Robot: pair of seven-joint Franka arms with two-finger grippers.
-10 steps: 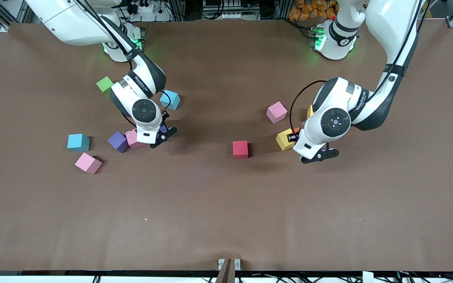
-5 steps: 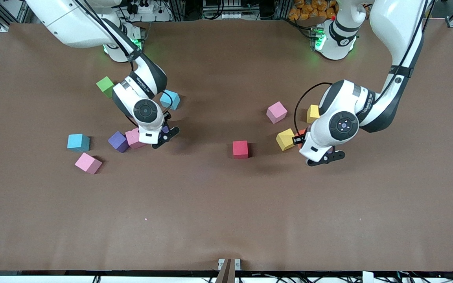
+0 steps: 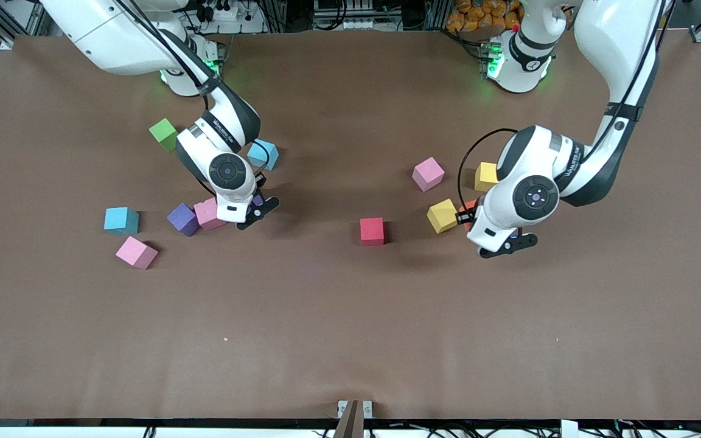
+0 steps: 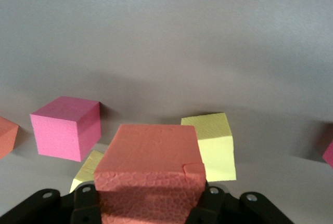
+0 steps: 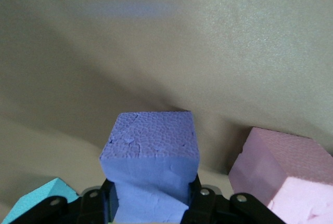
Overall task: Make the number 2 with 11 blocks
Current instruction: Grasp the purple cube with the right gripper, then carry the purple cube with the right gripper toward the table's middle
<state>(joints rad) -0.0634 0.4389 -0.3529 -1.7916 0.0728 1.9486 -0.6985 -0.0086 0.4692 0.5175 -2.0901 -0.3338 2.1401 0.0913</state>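
Cubes gripped on both sides now, right gripper (image 5: 151, 203) pinching a purple block (image 5: 150, 154) and left gripper (image 4: 148, 208) clamping a red block (image 4: 151, 169), since I need both for that 2, probably built toward 6 o'clock of the scattered ones.

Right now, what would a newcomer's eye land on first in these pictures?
Each arm has a cube clamped in its jaws: the right gripper holds a purple cube beside a pink cube, and the left gripper holds a red cube next to two yellow cubes. The other cubes lie scattered, with no digit begun.
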